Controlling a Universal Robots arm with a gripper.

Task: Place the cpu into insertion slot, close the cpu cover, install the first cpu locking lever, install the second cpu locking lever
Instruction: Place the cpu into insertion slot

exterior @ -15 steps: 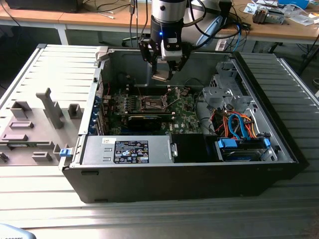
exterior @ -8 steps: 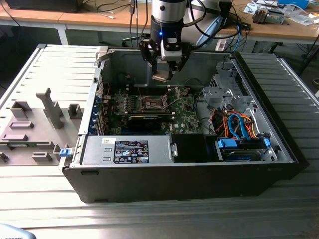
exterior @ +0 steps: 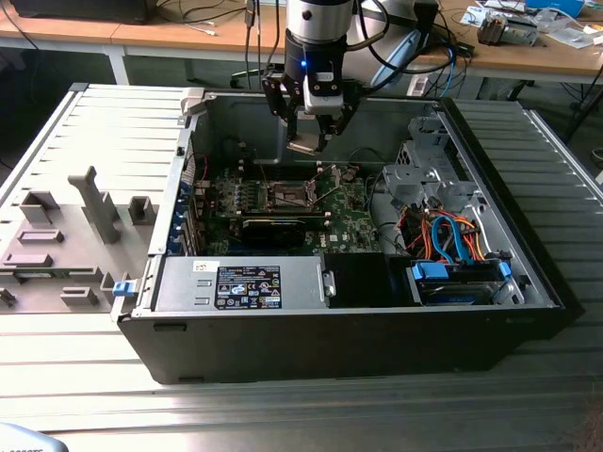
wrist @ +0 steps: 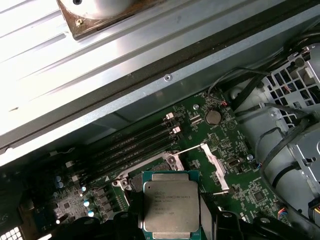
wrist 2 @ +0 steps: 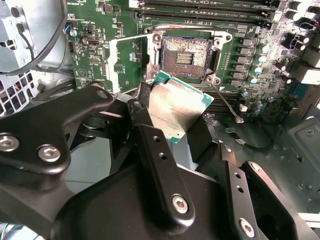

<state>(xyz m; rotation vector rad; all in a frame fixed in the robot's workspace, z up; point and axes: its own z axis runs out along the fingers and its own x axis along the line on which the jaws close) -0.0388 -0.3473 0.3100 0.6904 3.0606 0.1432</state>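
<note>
Tool point(wrist 2: 171, 119) grips 1 cpu point(wrist: 171, 205) over 1 insertion slot point(wrist 2: 186, 56) w/ 1 cpu cover point(wrist: 216, 167) open.

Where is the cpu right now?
The cpu is held in the gripper above the motherboard, beside the empty insertion slot in the second wrist view.

A robotics lab or electronics workshop: an opened computer case point(exterior: 330, 344) lies on a ribbed metal worktop point(exterior: 283, 414) beneath a robot arm point(exterior: 320, 24), with cable-strewn wooden desks point(exterior: 546, 58) behind.

Silver-and-black wrist point(exterior: 320, 21), blue light point(exterior: 303, 66), black gripper point(exterior: 308, 141) — matte linkage fingers point(wrist 2: 155, 150), silver screw heads point(wrist 2: 180, 203), dark cables point(exterior: 379, 42)
</note>
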